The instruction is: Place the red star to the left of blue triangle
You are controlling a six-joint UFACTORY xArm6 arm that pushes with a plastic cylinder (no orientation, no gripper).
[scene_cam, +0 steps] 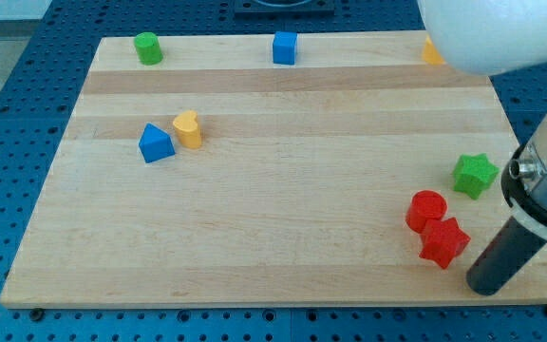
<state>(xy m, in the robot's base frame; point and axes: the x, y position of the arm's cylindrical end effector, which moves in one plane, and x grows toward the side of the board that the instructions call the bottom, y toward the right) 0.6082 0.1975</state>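
Note:
The red star (443,242) lies near the board's bottom right corner, touching a red cylinder (426,209) just above and left of it. The blue triangle (155,143) sits far off at the view's left, with a yellow block (188,128) touching its upper right side. My tip (484,285) is the lower end of the dark rod and rests on the board just to the right of and slightly below the red star, a small gap apart.
A green star (475,175) lies at the right edge above the rod. A green cylinder (147,47), a blue cube (285,47) and a partly hidden orange block (431,51) line the top edge. The wooden board (283,199) lies on a blue perforated table.

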